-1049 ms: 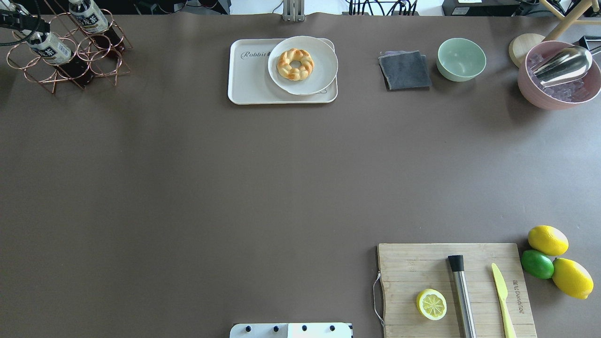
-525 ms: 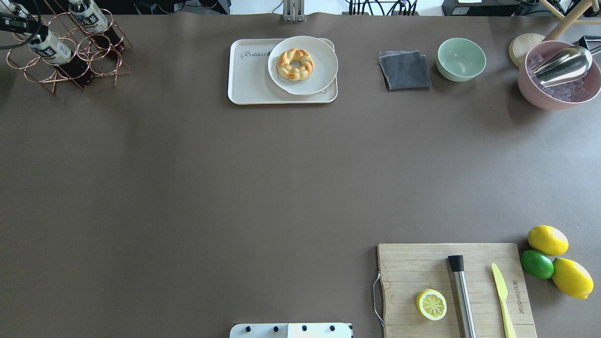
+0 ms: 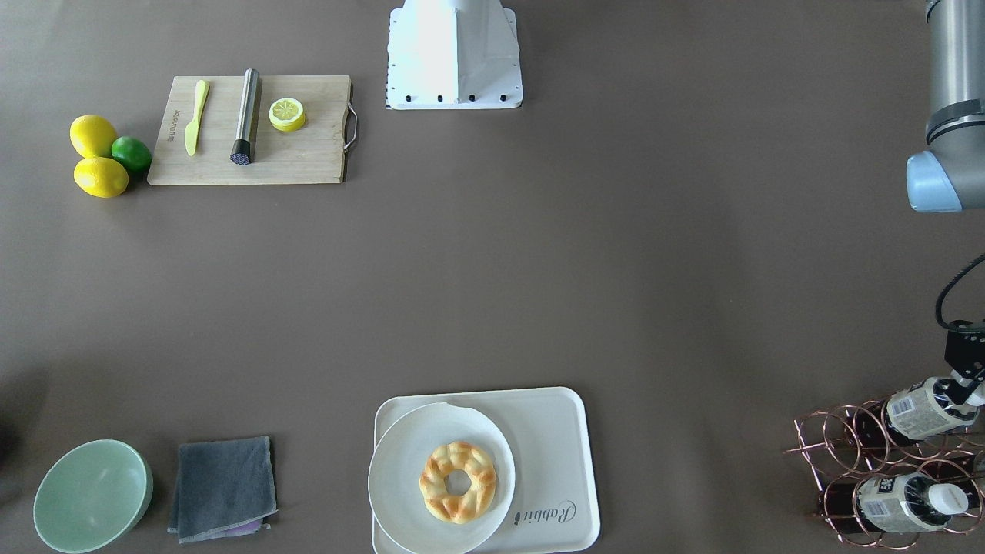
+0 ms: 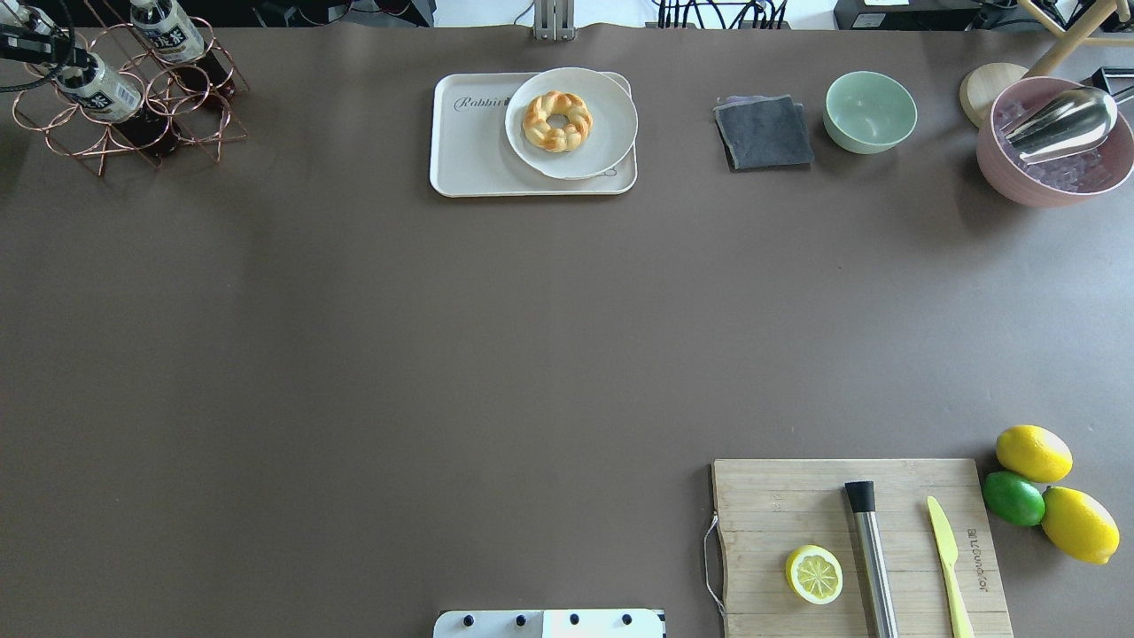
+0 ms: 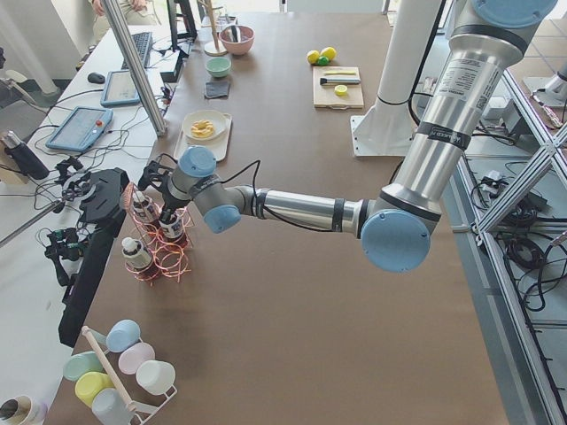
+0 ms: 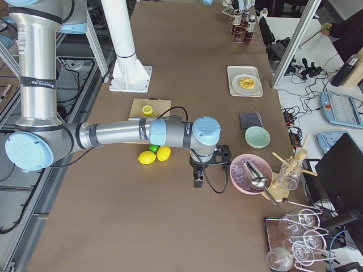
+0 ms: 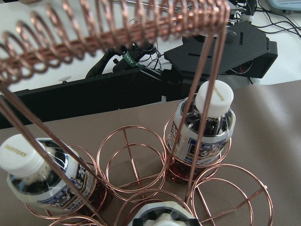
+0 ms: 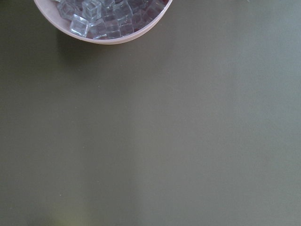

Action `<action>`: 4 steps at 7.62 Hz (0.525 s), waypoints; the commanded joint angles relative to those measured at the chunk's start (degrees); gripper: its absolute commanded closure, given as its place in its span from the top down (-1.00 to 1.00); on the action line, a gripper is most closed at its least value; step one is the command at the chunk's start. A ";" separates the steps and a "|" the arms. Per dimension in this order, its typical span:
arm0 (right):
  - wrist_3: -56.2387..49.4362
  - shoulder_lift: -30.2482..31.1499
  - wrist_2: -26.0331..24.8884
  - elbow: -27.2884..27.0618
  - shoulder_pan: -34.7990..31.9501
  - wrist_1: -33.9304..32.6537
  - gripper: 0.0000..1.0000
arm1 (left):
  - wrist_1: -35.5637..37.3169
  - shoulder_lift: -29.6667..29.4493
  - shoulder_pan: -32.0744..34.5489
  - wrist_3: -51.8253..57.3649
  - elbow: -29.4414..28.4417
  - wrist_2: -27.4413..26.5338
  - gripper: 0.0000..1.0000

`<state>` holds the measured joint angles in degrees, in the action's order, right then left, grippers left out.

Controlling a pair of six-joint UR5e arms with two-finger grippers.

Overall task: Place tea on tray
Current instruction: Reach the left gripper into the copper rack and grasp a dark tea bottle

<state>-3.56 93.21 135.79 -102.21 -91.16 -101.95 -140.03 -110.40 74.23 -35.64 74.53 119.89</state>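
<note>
The tea bottle [image 4: 106, 91] stands upright in a copper wire rack [image 4: 177, 97] at the table's far left corner. My left gripper [image 4: 64, 64] is at its cap end and seems shut on it; it also shows in the front-facing view [image 3: 962, 388] by the bottle [image 3: 919, 409]. The left wrist view shows a white cap [image 7: 162, 217] at the bottom edge and two more bottles [image 7: 204, 132] [image 7: 42, 174] in the rack. The cream tray [image 4: 469, 151] lies far centre. My right gripper [image 6: 197, 182] hangs near the ice bowl; I cannot tell its state.
A white plate [image 4: 611, 133] with a braided donut [image 4: 556, 120] covers the tray's right part. Another tea bottle [image 4: 166, 31] stands in the rack. A grey cloth [image 4: 764, 133], a green bowl [image 4: 871, 111] and a pink ice bowl [image 4: 1054, 177] stand far right. A cutting board [image 4: 771, 496] lies near right.
The left gripper has closed on the bottle, which is still in the rack. Nothing else moved.
</note>
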 commanded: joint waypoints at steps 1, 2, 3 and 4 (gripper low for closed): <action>-0.22 0.22 0.00 0.00 -0.16 0.00 1.00 | 11.29 -2.61 6.08 0.05 4.19 8.14 -1.00; -0.30 0.22 0.00 0.00 -0.16 0.00 1.00 | 16.66 -3.50 7.84 0.13 6.92 9.65 -1.00; -0.39 0.31 0.00 0.08 -0.25 0.00 1.00 | 19.85 -3.68 8.47 0.05 9.64 10.36 -1.00; -0.39 0.40 0.00 0.08 -0.16 0.00 1.00 | 24.32 -4.47 8.56 -0.04 12.63 10.28 -1.00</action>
<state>-3.88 93.47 135.79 -102.19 -91.35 -101.95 -123.30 -113.70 81.73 -35.58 82.14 129.23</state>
